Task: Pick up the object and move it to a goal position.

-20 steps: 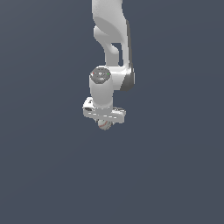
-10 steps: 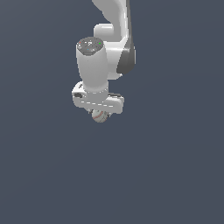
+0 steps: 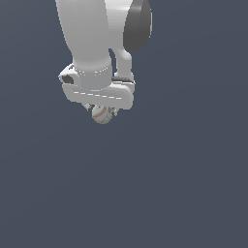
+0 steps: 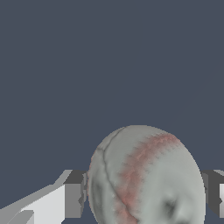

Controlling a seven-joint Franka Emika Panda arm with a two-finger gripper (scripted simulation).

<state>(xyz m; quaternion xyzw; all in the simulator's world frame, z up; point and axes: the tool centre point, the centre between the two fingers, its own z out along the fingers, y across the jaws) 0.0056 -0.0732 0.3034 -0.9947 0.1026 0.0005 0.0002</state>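
The object, an off-white baseball (image 3: 101, 115) with red stitching, hangs just under the white hand of the arm in the exterior view. My gripper (image 3: 102, 113) is shut on it, and the hand hides most of the fingers there. In the wrist view the baseball (image 4: 146, 175) fills the space between the two grey finger pads (image 4: 73, 200), which press on both its sides. My gripper (image 4: 144, 199) holds the ball against a plain dark grey-blue background.
The white arm with its dark joint cap (image 3: 138, 24) fills the upper part of the exterior view. Everything else in both views is a uniform dark grey-blue surface.
The arm and the held baseball have grown much larger in the exterior view, moving up and toward the camera and a little to that view's left. The grip stays the same.
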